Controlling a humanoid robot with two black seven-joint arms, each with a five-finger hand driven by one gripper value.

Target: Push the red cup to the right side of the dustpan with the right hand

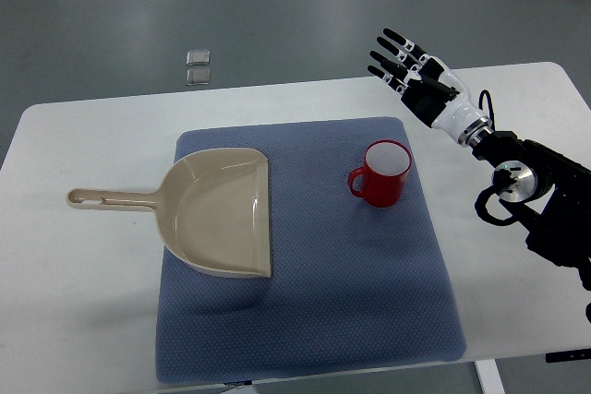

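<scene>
Currently right hand (411, 66) hovers with fingers spread, empty, at red cup's (382, 173) one o'clock. Cup already sits at dustpan's (222, 212) three o'clock; best contact the body, not the handle.

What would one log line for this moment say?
right hand: open, raised, off cup | red cup: upright, right of dustpan | left: unseen

A white surface (92, 320) with rounded corners stands on a grey, softly lit floor (277, 6), where two small square plates (198, 66) lie beyond its far edge.
</scene>
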